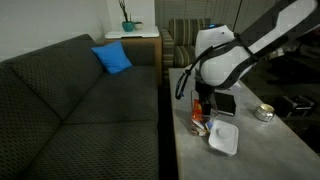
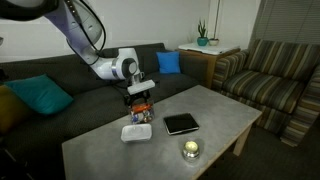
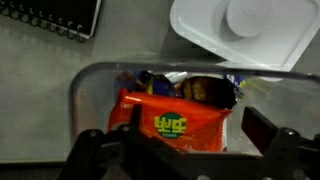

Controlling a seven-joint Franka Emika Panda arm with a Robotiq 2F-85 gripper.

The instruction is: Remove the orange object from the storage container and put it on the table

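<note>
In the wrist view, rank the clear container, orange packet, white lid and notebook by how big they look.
1. clear container
2. white lid and orange packet, about alike; the frame crops the lid
3. notebook, only a corner showing

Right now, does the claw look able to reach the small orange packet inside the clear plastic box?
Probably yes: the open claw hangs directly over the clear plastic box, which looks uncovered, and the orange packet lies on top of the other contents.
</note>
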